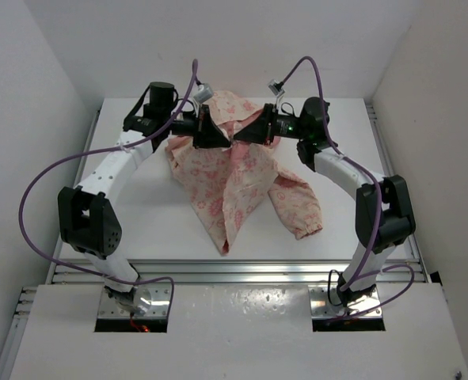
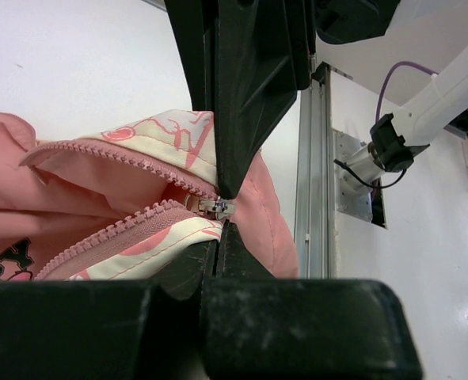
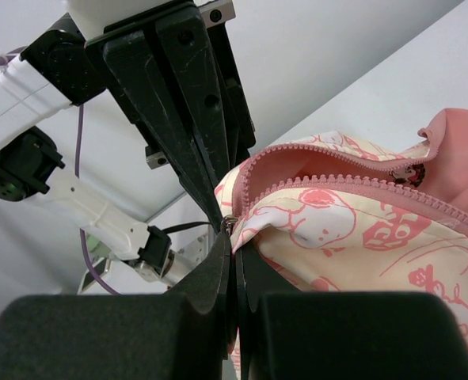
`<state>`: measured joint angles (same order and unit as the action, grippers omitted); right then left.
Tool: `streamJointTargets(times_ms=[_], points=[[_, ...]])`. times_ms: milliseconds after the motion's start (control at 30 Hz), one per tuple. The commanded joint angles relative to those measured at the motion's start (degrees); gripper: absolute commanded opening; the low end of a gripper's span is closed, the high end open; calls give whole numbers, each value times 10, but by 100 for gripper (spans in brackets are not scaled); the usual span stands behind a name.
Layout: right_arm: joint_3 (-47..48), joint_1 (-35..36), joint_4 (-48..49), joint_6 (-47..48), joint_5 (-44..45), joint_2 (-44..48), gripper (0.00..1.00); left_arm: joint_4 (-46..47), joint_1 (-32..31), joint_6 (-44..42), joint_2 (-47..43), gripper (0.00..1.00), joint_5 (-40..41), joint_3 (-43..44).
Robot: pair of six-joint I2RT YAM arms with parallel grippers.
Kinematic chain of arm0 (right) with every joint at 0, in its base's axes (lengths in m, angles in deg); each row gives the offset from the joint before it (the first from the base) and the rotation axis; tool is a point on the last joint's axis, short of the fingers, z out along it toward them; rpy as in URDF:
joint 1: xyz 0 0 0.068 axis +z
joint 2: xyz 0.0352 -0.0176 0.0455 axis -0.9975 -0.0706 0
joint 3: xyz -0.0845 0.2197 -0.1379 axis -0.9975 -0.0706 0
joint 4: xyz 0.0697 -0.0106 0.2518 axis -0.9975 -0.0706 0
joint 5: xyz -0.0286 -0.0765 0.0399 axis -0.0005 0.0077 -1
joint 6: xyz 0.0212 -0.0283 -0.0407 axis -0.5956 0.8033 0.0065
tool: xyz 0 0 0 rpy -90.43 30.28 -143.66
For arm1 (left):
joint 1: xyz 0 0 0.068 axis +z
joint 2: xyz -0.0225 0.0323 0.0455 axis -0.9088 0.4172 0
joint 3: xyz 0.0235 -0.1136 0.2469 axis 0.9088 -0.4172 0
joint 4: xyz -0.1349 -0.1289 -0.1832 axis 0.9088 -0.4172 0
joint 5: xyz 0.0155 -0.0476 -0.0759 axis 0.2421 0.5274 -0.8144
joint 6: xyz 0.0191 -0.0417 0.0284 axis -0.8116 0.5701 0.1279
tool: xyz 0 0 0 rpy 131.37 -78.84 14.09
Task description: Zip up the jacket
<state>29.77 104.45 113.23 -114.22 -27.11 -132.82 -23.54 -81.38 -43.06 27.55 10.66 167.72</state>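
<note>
White table [image 1: 138, 229] is carrying the cream, pink cartoon-printed child's jacket [image 1: 226, 186] at its far middle; you're clamping the black left claw [image 2: 224, 212] and right claw [image 3: 232, 228] tight on its pink zipper [image 2: 115, 229] end, likely steadying it for zipping.

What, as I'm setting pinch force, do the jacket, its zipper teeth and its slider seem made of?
The jacket looks like thin woven cloth, matte and printed, folding softly; whether it is cotton or a blend, I can't tell. The teeth are likely moulded plastic: chunky, pink, faintly shiny. The slider looks like metal by its silvery glint.
</note>
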Motion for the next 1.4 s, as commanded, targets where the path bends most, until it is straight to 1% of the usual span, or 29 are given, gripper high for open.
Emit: streamJointTargets(times_ms=[0,233,533,567,667,700,733,767,900,967,1067,1200,1300,1367], points=[[66,4,65,-9,71,5,0,-33,-26,-17,-17,0,-51,-9],[86,-7,54,-13,82,5,0,-51,-26,-36,-17,0,-46,-9],[58,-5,55,-10,76,17,0,-51,-26,-46,-22,0,-23,-9],[57,-5,55,-8,75,19,0,-51,-26,-46,-22,9,-23,-9],[51,-5,57,-7,73,24,0,-57,-21,-46,-22,25,-9,-9],[50,-5,59,-7,71,24,0,-57,-21,-46,-28,32,-9,-9],[50,-5,60,-7,69,25,0,-57,-16,-52,-28,34,-4,-16],[46,-6,61,-4,64,28,0,-57,-15,-52,-28,37,-4,-21],[29,-7,65,2,51,36,0,-57,-10,-63,-53,43,18,-35],[24,-5,67,6,42,43,0,-57,-2,-80,-71,48,18,-49],[7,-7,71,13,34,54,0,-57,27,-99,-89,50,24,-54],[-16,-6,79,18,20,63,0,-57,72,-118,-113,56,-8,-54],[-24,-7,81,24,14,69,0,-57,90,-123,-119,58,-36,-36],[-30,-7,86,27,8,74,0,-57,90,-123,-110,59,-45,-24]])
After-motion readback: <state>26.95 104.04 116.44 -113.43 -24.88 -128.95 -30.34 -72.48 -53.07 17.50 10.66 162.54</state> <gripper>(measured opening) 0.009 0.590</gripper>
